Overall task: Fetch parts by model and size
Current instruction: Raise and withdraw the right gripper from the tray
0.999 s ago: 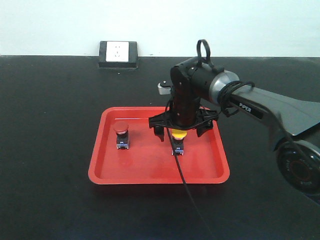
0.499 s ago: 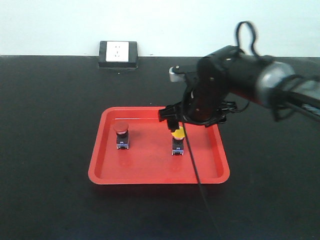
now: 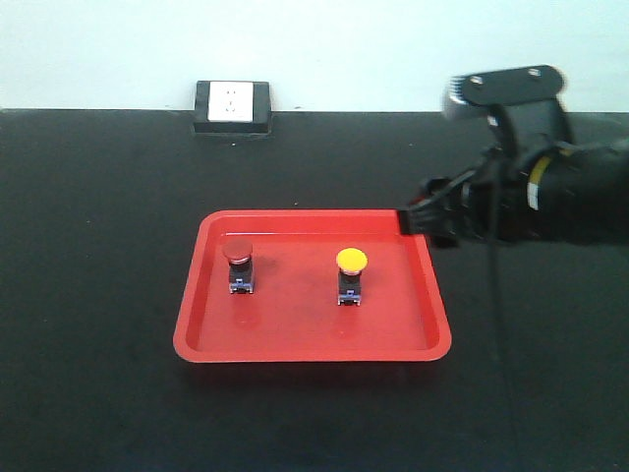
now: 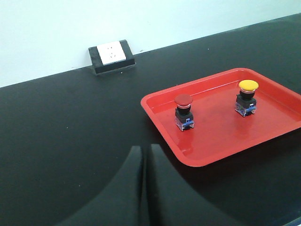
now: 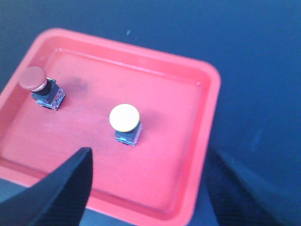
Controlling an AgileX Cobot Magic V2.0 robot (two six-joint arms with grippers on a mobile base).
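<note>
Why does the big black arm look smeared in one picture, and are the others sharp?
Front view: the right arm is motion-blurred; the red tray is crisp. Right wrist view: soft overall, the fingers dark blurs. Left wrist view: sharp, tray floor glossy.

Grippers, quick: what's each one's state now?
Left gripper: shut, holding nothing.
Right gripper: open, empty, above the tray edge.

No legible text, labels, brands or numbers anywhere in view.
</note>
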